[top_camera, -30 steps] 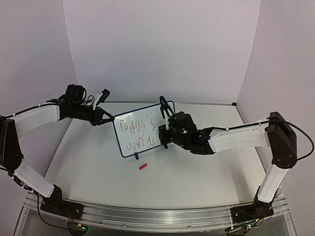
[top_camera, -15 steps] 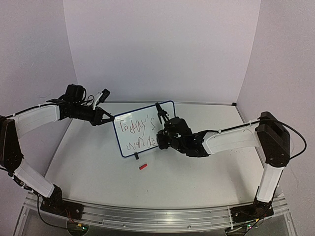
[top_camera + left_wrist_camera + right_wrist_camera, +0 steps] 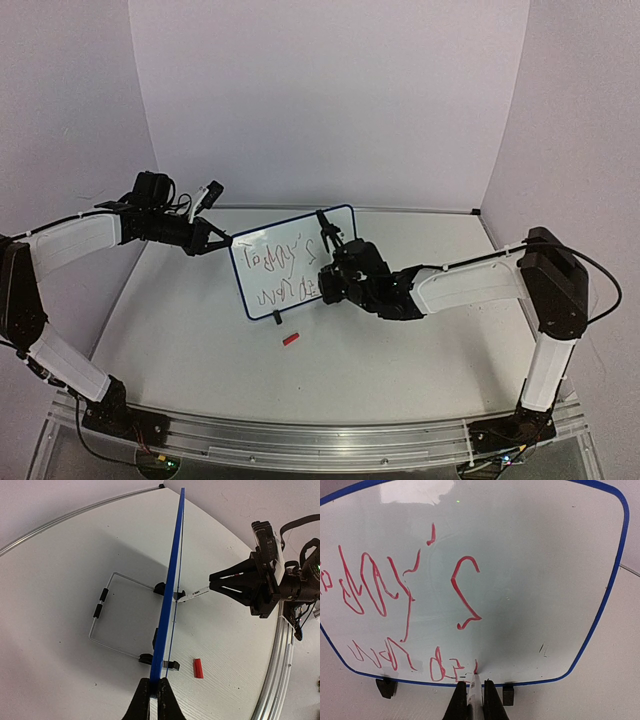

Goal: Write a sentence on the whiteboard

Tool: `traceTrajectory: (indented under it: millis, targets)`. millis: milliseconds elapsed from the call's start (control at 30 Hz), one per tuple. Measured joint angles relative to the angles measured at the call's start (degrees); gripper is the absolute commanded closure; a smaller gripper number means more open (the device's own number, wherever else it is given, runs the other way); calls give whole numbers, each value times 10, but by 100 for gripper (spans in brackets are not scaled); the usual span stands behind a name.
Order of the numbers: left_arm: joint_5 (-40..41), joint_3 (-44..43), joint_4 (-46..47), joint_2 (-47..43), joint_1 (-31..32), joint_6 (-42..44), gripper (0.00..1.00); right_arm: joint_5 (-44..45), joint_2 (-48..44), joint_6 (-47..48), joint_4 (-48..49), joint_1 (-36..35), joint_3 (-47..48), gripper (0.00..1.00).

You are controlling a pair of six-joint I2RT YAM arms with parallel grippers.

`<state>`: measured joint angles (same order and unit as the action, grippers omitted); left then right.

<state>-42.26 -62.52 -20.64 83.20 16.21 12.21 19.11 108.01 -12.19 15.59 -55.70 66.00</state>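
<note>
Whiteboard (image 3: 530,555) braced for writing.
The left pincer (image 3: 155,685) clamped its frame; the right pincer (image 3: 472,692) pressed a gripped marker (image 3: 475,679).

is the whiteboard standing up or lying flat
Standing, nearly upright: the whiteboard shows edge-on in the left wrist view, braced by a wire stand behind, the left gripper pinching its edge.

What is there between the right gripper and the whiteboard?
Only a marker, clamped in the right gripper. Its tip appears to touch the whiteboard, and nothing else lies in that stretch. The left wrist view shows this from the side.
</note>
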Motion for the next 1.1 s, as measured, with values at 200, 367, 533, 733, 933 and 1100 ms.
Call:
traceTrajectory:
  millis: [200, 367, 533, 733, 933, 1100]
  targets:
    - [0, 0, 0, 0, 0, 0, 100, 8, -5, -1, 5, 0, -2, 100]
    - [0, 0, 0, 0, 0, 0, 100, 18, -22, -1, 13, 0, -5, 100]
    - [0, 0, 0, 0, 0, 0, 100, 26, -29, -1, 21, 0, -5, 100]
    - [0, 0, 0, 0, 0, 0, 100, 33, -29, -1, 20, 1, -5, 100]
    - [0, 0, 0, 0, 0, 0, 100, 38, -29, -2, 20, 2, -5, 100]
    - [0, 0, 0, 0, 0, 0, 100, 38, -29, -6, 20, 2, -5, 100]
